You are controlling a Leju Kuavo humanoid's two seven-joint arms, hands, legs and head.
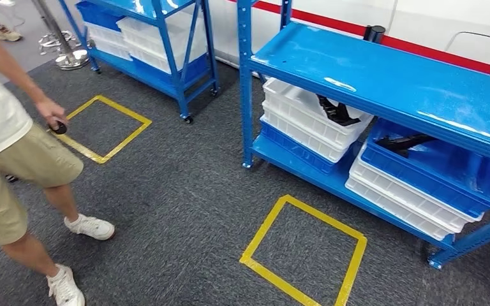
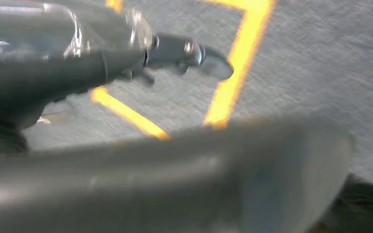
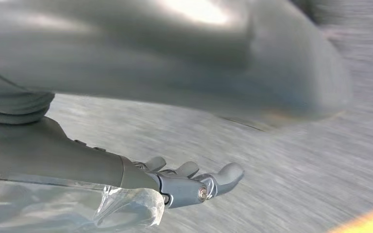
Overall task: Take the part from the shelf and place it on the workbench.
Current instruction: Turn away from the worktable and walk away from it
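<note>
Approach step, I judge: both hands hang empty, left hand and right hand fingers loosely extended; next, fingers must reach the part, far ahead in the shelf bin.

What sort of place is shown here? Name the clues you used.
Probably a workshop or storeroom: blue metal shelves hold stacked plastic bins with dark parts inside, and yellow tape squares mark spots on the grey carpet.

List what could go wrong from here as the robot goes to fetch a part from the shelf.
1. A person stands close beside the path; walking or swinging an arm might hit them.
2. The black part lies in a bin under the shelf top, so a hand reaching in could knock that top.
</note>
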